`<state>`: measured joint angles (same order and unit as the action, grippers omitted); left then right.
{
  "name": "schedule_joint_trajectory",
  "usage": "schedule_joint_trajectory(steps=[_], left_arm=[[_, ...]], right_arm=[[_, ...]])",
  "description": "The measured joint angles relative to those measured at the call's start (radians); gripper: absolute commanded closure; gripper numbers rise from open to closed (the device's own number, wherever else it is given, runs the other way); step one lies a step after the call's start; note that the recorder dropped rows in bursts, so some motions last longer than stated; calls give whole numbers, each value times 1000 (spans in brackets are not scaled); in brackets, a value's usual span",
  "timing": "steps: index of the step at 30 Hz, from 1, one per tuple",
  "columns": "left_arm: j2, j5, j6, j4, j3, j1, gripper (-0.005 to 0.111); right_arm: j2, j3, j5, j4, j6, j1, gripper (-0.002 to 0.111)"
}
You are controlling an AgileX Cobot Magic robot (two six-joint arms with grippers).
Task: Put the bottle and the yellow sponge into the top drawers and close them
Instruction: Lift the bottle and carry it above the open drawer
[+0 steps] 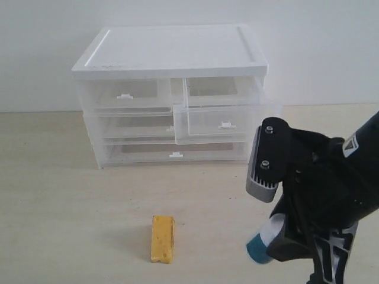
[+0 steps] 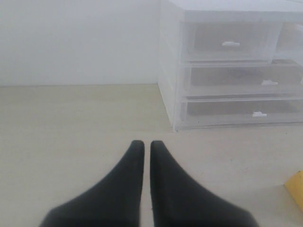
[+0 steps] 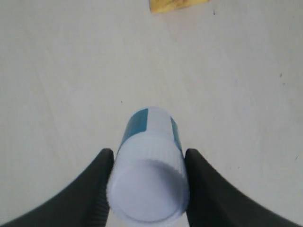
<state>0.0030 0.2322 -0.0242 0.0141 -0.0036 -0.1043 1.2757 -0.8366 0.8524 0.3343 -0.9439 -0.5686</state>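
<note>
My right gripper (image 3: 149,153) is shut on the bottle (image 3: 149,170), one finger on each side of its white cap. In the exterior view the bottle (image 1: 263,239) sticks out of the gripper (image 1: 283,244) at the lower right, with its teal end pointing left and down. The yellow sponge (image 1: 162,238) lies flat on the table to the left of the bottle, and shows as a corner in both wrist views (image 3: 175,4) (image 2: 296,189). The top right drawer (image 1: 222,121) is pulled out; the top left drawer (image 1: 125,94) is closed. My left gripper (image 2: 147,144) is shut and empty, well above bare table.
The white-topped cabinet (image 1: 172,53) stands at the back of the table against a white wall. Its two full-width drawers (image 1: 174,154) are closed. The black right arm (image 1: 331,189) fills the lower right corner of the exterior view.
</note>
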Motion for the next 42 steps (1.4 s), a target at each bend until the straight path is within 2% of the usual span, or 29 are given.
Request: schedule_joint_trajectory(steps=[10, 14, 16, 18, 21, 24, 28, 34, 42], left_arm=[[0, 0, 0, 0, 0, 0, 102], [0, 0, 0, 0, 0, 0, 102], [0, 0, 0, 0, 0, 0, 102], [0, 0, 0, 0, 0, 0, 102], [0, 0, 0, 0, 0, 0, 102], [0, 0, 0, 0, 0, 0, 102], [0, 0, 0, 0, 0, 0, 102], [0, 0, 0, 0, 0, 0, 102], [0, 0, 0, 0, 0, 0, 102]], right_arm=[[-11, -139, -15, 189, -232, 0, 108], [-11, -186, -87, 219, -272, 6, 108], [-11, -200, -119, 324, -332, 61, 108], [-11, -205, -124, 505, -423, 155, 108], [4, -207, -60, 752, -563, 304, 108], [68, -208, -3, 929, -589, 409, 108], [211, -228, 89, 1094, -554, 489, 108], [354, -336, 176, 1108, -431, 495, 108], [480, -480, 149, 1073, -195, 497, 108]])
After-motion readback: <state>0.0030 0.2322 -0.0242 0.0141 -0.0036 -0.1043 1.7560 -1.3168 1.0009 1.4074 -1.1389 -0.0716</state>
